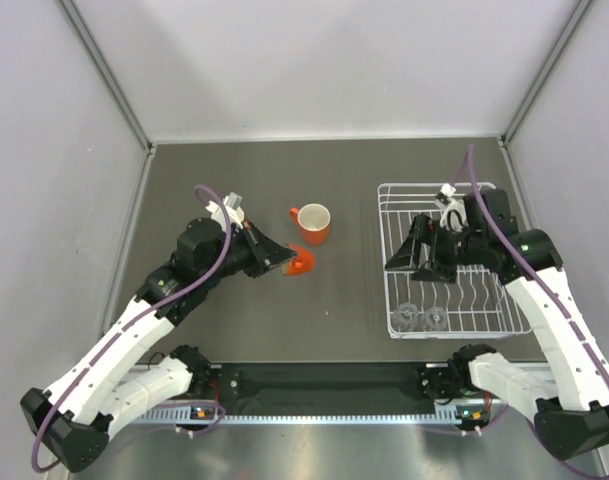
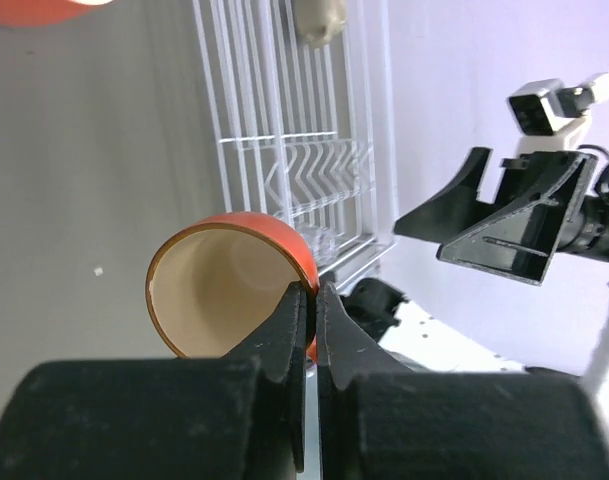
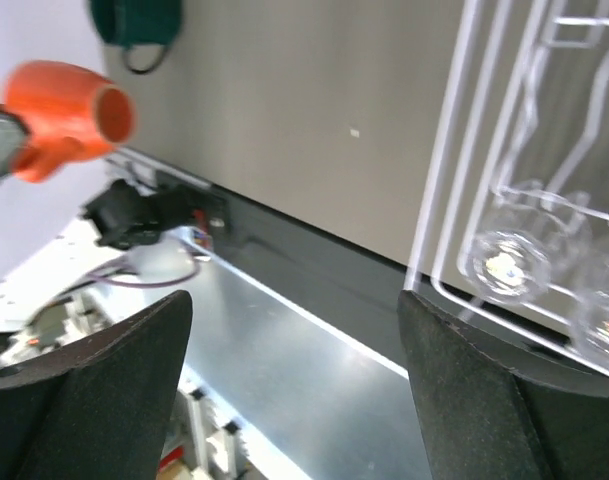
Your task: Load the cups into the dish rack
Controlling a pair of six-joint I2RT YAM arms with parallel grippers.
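Observation:
My left gripper (image 1: 289,262) is shut on the rim of the tiny orange cup (image 1: 300,264) and holds it just in front of the large orange mug (image 1: 312,222). In the left wrist view the jaws (image 2: 312,292) pinch the cup's wall (image 2: 229,285), one finger inside. The white dish rack (image 1: 449,192) stands on the right with two clear glasses (image 1: 408,316) (image 1: 436,318) at its near end. My right gripper (image 1: 404,270) is open and empty over the rack's left side. A beige mug (image 2: 319,20) sits in the rack's far part. A dark green cup (image 3: 134,25) shows in the right wrist view. The blue mug is out of view.
The dark table (image 1: 344,300) is walled by white panels on three sides. The black base rail (image 1: 324,380) runs along the near edge. In the right wrist view the rack's wire rim (image 3: 449,150) lies beside my open fingers (image 3: 484,400).

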